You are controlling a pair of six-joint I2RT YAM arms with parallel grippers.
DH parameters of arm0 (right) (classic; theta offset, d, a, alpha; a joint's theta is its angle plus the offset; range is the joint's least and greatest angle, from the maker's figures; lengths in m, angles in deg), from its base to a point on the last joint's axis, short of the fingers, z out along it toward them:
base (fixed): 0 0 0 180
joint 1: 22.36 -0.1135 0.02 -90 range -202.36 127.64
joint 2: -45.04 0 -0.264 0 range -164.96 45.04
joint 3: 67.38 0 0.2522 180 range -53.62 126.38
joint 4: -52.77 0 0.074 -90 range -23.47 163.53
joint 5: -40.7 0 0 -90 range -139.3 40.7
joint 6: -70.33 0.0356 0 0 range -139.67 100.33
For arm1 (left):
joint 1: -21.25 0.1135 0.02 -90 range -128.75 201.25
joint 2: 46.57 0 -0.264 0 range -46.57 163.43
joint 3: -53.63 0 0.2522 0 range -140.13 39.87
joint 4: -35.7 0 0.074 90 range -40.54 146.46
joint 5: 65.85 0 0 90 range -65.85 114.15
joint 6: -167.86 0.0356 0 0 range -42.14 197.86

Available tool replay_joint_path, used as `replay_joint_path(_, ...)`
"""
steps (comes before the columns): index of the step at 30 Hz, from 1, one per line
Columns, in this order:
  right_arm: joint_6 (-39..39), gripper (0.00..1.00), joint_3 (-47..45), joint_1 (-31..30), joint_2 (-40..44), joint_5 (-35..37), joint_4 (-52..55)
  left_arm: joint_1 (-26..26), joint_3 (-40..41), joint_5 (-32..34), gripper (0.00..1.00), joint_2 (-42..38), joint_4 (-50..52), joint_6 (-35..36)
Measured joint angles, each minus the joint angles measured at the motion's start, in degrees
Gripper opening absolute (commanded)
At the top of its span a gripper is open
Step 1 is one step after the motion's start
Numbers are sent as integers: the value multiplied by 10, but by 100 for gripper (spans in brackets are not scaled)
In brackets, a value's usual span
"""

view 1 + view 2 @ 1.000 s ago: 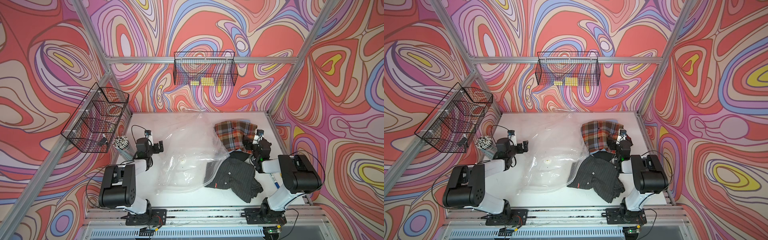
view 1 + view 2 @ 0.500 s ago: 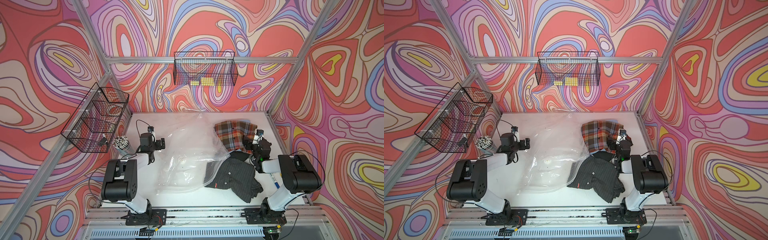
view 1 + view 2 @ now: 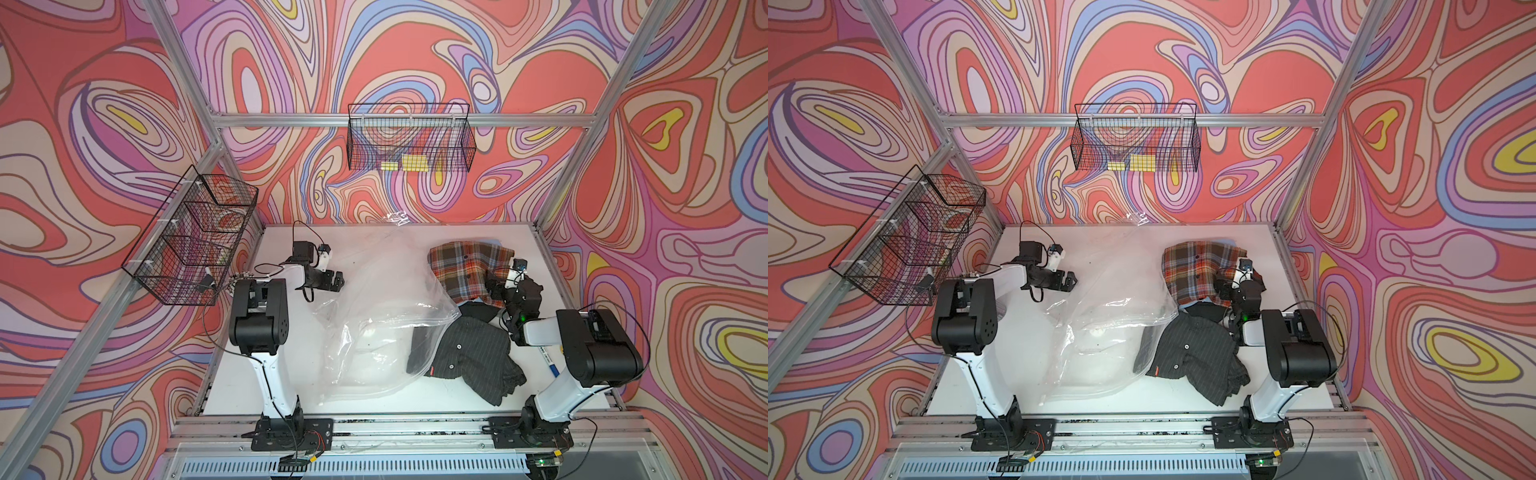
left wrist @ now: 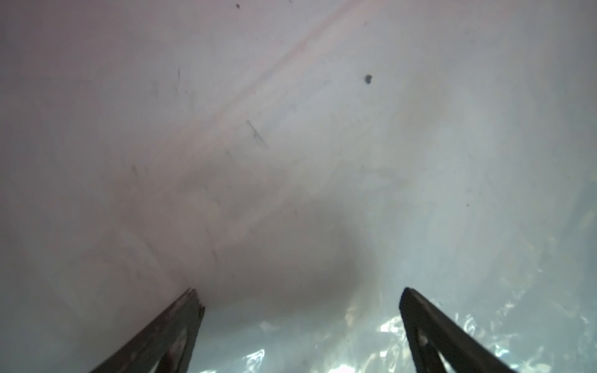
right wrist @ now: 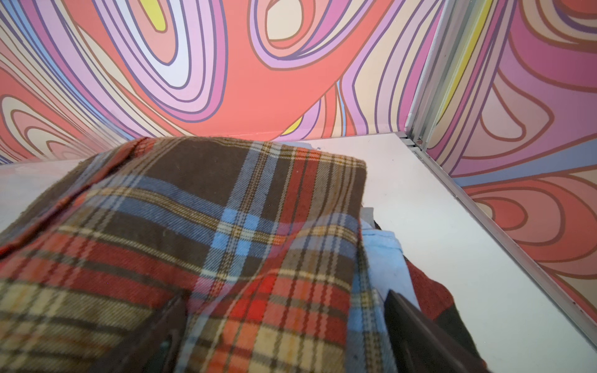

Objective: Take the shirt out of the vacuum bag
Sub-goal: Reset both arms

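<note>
Plaid shirt (image 3: 465,266) clear of vacuum bag (image 3: 374,316); dark striped shirt (image 3: 469,353) mostly out, one edge behind bag film. L gripper (image 3: 338,282), R gripper (image 5: 284,303): jaws apart, nothing held.

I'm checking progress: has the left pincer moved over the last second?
Yes. The left pincer has shifted toward the back wall, nearer the crinkly transparent plastic vacuum bag, judged against the black wire side basket.

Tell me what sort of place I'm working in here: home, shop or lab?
Most likely a lab test booth, not a home: a white table boxed in by a metal frame, walls covered in a swirly print, and wire baskets hung on the frame.
</note>
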Motion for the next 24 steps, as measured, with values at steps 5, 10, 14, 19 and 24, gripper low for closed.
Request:
replay_joint_path(5, 0, 98, 0, 0, 0, 0, 0, -6, 246, 109, 99, -171, -201, -55)
replay_joint_path(10, 0, 98, 0, 0, 0, 0, 0, -16, 411, 158, 99, -236, -396, -68)
replay_joint_path(14, 0, 98, 0, 0, 0, 0, 0, -16, 421, 186, 99, -220, -492, -75)
replay_joint_path(19, 0, 98, 0, 0, 0, 0, 0, -33, 431, 224, 99, -211, -568, -76)
replay_joint_path(24, 0, 98, 0, -1, 0, 0, 0, -38, 436, 238, 99, -210, -595, -76)
